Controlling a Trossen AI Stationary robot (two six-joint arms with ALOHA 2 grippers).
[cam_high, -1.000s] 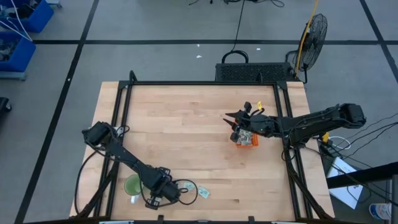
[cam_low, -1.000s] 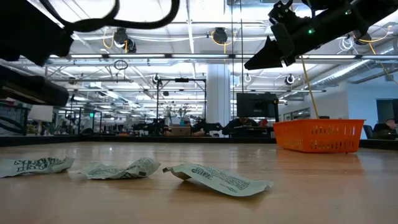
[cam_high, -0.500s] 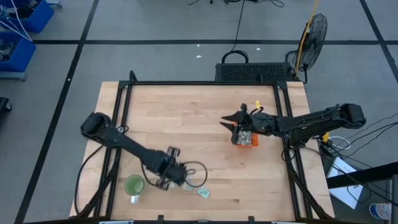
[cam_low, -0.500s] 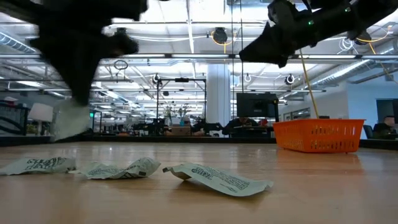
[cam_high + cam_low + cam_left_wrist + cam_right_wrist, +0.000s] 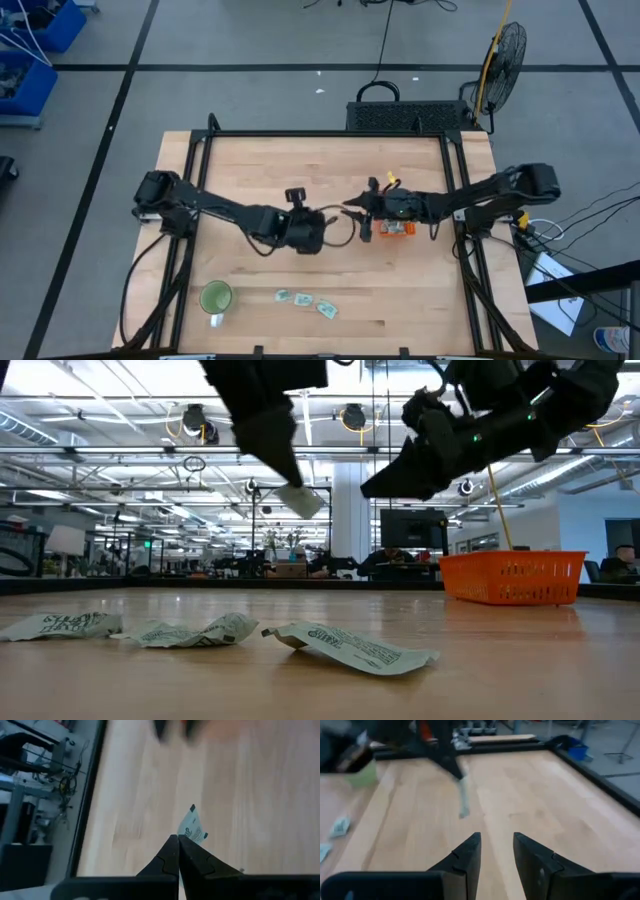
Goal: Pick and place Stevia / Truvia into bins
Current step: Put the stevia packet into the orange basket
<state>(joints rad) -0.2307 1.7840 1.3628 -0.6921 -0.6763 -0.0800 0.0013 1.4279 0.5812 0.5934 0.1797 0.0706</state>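
Now the left gripper (image 5: 322, 229) is hanging over the middle of the worktop (image 5: 250, 170), having swung up from the near edge, pinching one sachet (image 5: 193, 827) between pressed-together fingers, so a handover or drop looks close. Meanwhile the right gripper (image 5: 356, 208), fingers spread, is reaching out beside the orange tray (image 5: 397, 228). Three sachets (image 5: 303, 300) are lying near the near edge.

green cup (image 5: 215, 298) near table's (image 5: 260, 170) front-left corner; fan (image 5: 505, 50), blue bins (image 5: 40, 30) on floor.
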